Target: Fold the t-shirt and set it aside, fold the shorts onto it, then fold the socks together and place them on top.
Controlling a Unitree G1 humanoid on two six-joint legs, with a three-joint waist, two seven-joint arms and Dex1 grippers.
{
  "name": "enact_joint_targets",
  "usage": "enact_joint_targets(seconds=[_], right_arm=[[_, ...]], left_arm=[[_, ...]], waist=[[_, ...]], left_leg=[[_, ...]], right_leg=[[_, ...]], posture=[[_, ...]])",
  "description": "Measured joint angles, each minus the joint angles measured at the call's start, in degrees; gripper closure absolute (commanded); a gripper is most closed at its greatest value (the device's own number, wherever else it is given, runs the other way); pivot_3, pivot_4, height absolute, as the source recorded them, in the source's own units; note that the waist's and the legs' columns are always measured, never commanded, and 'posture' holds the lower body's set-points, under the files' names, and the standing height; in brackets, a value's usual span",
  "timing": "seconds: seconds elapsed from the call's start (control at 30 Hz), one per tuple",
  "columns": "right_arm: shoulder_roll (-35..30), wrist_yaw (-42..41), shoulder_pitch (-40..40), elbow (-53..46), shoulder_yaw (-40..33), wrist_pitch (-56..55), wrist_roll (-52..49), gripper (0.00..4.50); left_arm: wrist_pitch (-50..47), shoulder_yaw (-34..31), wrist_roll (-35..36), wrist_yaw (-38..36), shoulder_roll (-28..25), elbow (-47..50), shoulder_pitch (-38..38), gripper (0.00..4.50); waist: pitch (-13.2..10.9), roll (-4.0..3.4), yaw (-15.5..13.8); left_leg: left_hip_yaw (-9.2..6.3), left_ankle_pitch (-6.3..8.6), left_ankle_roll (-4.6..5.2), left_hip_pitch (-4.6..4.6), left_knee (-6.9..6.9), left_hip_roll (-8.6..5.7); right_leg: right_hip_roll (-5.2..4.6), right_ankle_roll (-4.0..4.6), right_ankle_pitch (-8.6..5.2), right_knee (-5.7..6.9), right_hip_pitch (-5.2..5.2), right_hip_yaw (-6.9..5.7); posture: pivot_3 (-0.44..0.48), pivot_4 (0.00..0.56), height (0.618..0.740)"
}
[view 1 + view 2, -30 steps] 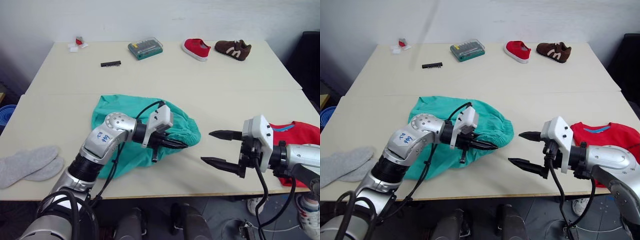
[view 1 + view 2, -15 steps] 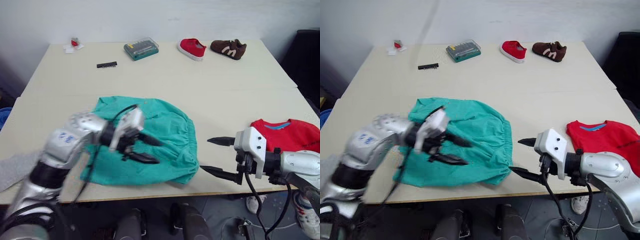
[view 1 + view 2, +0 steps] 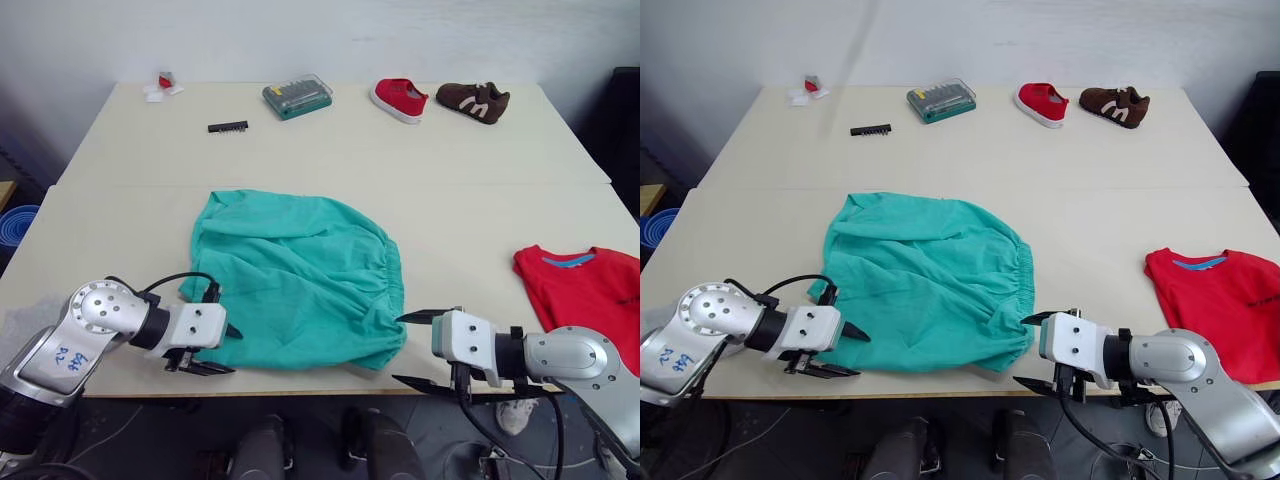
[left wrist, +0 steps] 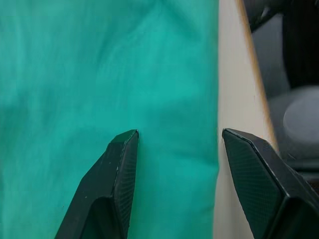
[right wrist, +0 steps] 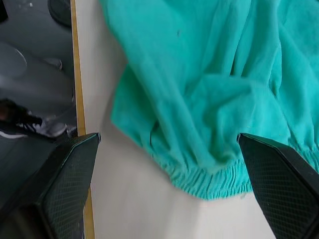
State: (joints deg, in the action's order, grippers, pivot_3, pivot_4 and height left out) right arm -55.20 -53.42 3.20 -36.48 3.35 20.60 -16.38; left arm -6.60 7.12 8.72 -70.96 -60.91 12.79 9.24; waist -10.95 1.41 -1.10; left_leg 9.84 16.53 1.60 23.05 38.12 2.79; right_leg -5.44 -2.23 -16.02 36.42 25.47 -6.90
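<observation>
Shorts [image 3: 300, 285] lie spread, rumpled, on the near half of the counter [image 3: 400, 160], roughly centered. Gathered waistband edge faces the robot's right, curving along that side; the plain hem side faces left. Long axis runs about left-right, skewed so the far-left corner sits further back and the near-right corner comes close to the counter's front edge.

Left tool [image 3: 212, 348] sits low at the shorts' near-left corner, fingers spread, pointing right; in the left wrist view the spread fingertips [image 4: 122, 149] straddle the fabric's near edge, one over teal cloth, one over the counter edge. Not pinching anything.

Right tool [image 3: 420, 350] is at the front counter edge just beside the shorts' near-right waistband corner, fingers wide apart, pointing left toward the cloth, holding nothing.

T-shirt [image 3: 585, 295] lies flat at the right end of the counter, neck facing the far side, well apart from the shorts.

Far side: red shoe [image 3: 397, 98], brown shoe [image 3: 473, 100], bit case [image 3: 297, 96], black bit strip [image 3: 227, 127].
</observation>
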Motion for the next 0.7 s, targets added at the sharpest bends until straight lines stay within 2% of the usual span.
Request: enact_joint_targets(seconds=[0.27,0.33,0.43,0.6,0.63,0.7], right_arm=[[5.3,2.0,-1.4,5.7,5.1,-7.0,7.5,0.0],[6.9,2.9,-2.3,7.3,5.7,-9.1,9.4,0.0],[7.7,3.3,-2.7,10.2,7.0,-12.2,12.2,0.62],[10.7,4.2,-3.8,13.1,7.5,-14.8,13.3,2.32],[11.1,4.2,-4.4,13.5,7.5,-15.3,13.5,2.73],[11.2,4.1,-5.0,13.9,7.5,-15.9,13.5,3.43]], left_arm=[[3.6,-2.8,0.0,1.8,0.1,-1.9,-2.9,1.69],[5.0,-3.2,-0.3,2.0,-0.1,-2.1,-3.6,2.09],[6.0,-3.4,-0.3,2.0,-0.3,-2.2,-4.5,2.87],[6.8,-3.8,-0.5,2.1,-0.3,-3.2,-5.0,4.35],[7.0,-3.9,-0.5,2.2,-0.3,-3.8,-4.9,4.5],[7.2,-4.0,-0.6,2.3,-0.3,-4.4,-4.9,4.5]], waist=[[0.0,-0.04,0.3],[0.1,-0.09,0.5],[0.1,-0.18,0.9],[0.1,-0.21,1.0],[0.1,-0.21,1.1],[0.1,-0.21,1.2]], left_leg=[[0.01,0.01,0.04,-0.11,-0.01,0.03],[0.03,0.0,0.02,-0.12,-0.02,0.04],[0.04,-0.01,0.0,-0.16,-0.05,0.04],[0.07,0.03,0.03,-0.32,-0.05,0.02],[0.08,0.06,-0.02,-0.37,-0.05,0.03],[0.09,0.12,-0.12,-0.57,-0.11,0.04]], right_leg=[[0.03,0.05,-0.03,0.13,-0.02,0.0],[0.03,0.07,-0.04,0.15,-0.02,0.0],[0.03,0.08,-0.04,0.17,-0.02,0.0],[0.02,0.12,-0.07,0.33,-0.09,0.05],[0.02,0.15,-0.08,0.36,-0.11,0.07],[0.02,0.25,-0.14,0.4,-0.24,0.07]], posture=[[0.0,0.15,0.74],[0.0,0.15,0.74],[0.0,0.15,0.74],[0.0,0.15,0.74],[0.0,0.15,0.74],[0.0,0.15,0.74]])
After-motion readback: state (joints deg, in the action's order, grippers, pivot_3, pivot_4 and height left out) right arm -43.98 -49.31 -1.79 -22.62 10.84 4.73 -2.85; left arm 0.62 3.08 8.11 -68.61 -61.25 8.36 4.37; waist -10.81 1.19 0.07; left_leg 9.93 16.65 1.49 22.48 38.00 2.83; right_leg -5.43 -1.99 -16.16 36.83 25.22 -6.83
